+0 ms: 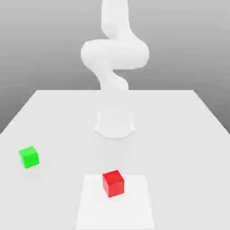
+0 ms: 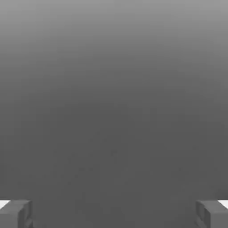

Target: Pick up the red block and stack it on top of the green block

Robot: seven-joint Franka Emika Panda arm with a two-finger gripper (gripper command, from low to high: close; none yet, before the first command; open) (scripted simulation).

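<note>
On the exterior view's left, the green block (image 1: 29, 157) sits flat on the pale, matte desk (image 1: 179, 134), well apart from everything else, its top face brighter than its sides; the desk itself is a plain off-white slab whose side edges run inward toward a straight far edge; moving toward the middle, the red block (image 1: 113, 183) rests upright on a slightly brighter square patch (image 1: 134, 206) of the desk near the front, turned a little so that one corner faces the camera; it lies to the right of the green block and nearer the front edge, the two cubes not touching; behind the red block, further back on the desk, stands the white arm (image 1: 114, 54), its rounded base (image 1: 115, 123) planted on the surface and its links curling upward out of the top of the picture; the right part of the desk is the same even white; beyond the far edge the room is a featureless grey backdrop, lighter at the top and darker toward the desk line; in the hand view the gripper (image 2: 114, 213) faces that same grey gradient, its two grey fingers (image 2: 15, 213) set wide apart at opposite sides with nothing between them.
</note>
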